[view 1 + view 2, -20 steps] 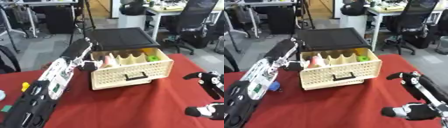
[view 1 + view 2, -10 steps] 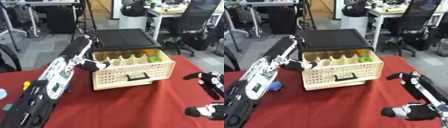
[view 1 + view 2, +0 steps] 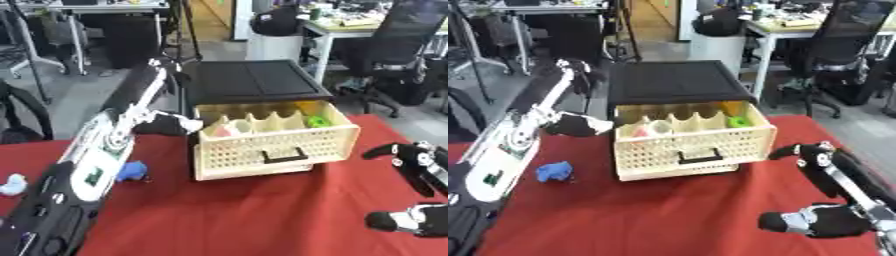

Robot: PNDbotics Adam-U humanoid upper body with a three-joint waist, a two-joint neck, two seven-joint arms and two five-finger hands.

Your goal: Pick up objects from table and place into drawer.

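The blue object lies on the red tablecloth to the left of the drawer, well apart from it and near the robot's left forearm. It looks small, crumpled and soft — probably light cloth or a plush piece, so it should squash under the fingers rather than slip, and would be best pinched across its bunched middle. A paler blue thing sits at the far left edge of the table; its shape is too vague to name.

The drawer stands pulled out from under its black-topped cabinet, cream-coloured with a perforated front and a dark handle. Its compartments already hold a pink and white item at the left, a green object at the right and something yellow behind that.

The left hand is at the drawer's left end, beside the pink item's compartment; whether its fingers are spread or curled I cannot tell. The right hand is raised well above the table at the right corner, idle and holding nothing, its fingers spread open
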